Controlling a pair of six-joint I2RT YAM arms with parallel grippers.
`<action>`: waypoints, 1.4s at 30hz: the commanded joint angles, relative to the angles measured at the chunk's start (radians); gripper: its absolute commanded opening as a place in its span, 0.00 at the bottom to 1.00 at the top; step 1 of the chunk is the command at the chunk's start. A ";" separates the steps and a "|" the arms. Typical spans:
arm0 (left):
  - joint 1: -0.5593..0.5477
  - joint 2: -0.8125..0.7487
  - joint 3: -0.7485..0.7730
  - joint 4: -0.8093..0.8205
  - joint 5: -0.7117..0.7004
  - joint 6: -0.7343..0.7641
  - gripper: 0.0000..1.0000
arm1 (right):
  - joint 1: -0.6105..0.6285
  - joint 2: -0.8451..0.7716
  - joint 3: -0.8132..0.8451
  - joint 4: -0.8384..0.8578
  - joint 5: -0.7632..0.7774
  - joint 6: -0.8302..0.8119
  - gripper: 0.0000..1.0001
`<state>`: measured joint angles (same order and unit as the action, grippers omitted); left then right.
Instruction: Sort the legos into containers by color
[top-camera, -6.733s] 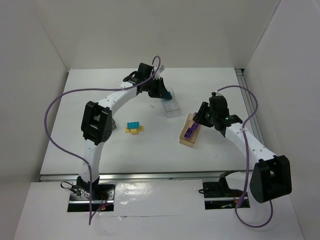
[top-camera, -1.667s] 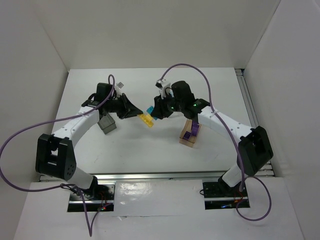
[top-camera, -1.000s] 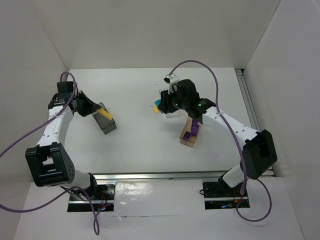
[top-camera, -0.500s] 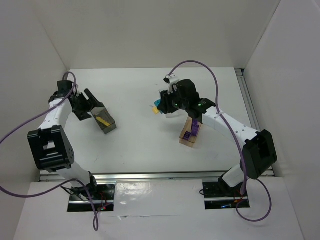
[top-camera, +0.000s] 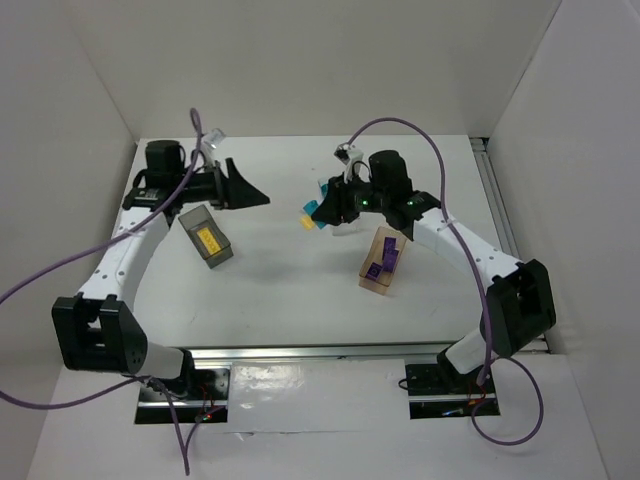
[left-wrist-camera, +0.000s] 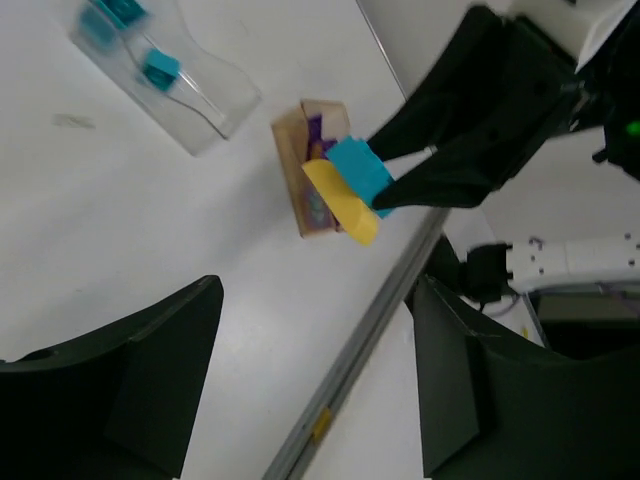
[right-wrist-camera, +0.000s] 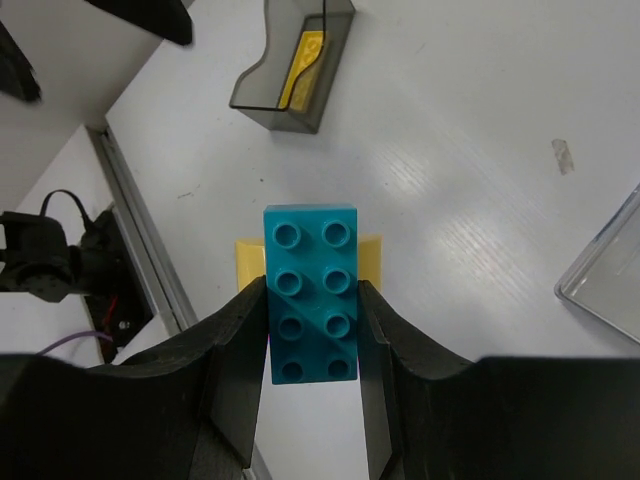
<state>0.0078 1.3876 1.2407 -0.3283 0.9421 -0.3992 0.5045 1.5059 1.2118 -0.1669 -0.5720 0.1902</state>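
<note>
Eight-studded teal brick (right-wrist-camera: 310, 290), yellow brick (right-wrist-camera: 372, 262) beneath, clamped in right pincer (right-wrist-camera: 312, 318); left pincer (left-wrist-camera: 318, 300) apart.

In the right wrist view the teal brick (right-wrist-camera: 311, 290) is covering most of the yellow brick (right-wrist-camera: 249, 256) beneath it, leaving only slivers showing at either side. The clear bin (right-wrist-camera: 605, 270) is running off the right edge and the dark grey bin (right-wrist-camera: 280, 115) off the top. In the left wrist view the two stacked bricks are hiding part of the tan bin (left-wrist-camera: 290, 170), its purple bricks (left-wrist-camera: 318, 127) are blurring beyond counting, and the fingers (left-wrist-camera: 130, 400) of the left hand (left-wrist-camera: 318, 300) are being cropped at the bottom.
</note>
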 joint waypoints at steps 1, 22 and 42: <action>-0.112 0.034 0.046 -0.004 0.045 0.042 0.79 | 0.002 -0.009 0.055 0.058 -0.080 0.035 0.07; -0.595 -0.056 0.080 -0.051 -0.878 0.427 0.80 | -0.075 0.182 0.209 -0.062 -0.358 0.305 0.07; -0.621 0.011 0.091 -0.052 -0.827 0.464 0.60 | -0.084 0.200 0.172 0.006 -0.414 0.348 0.07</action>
<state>-0.6125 1.3903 1.2881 -0.4175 0.0990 0.0502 0.4271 1.7020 1.3689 -0.2176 -0.9554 0.5278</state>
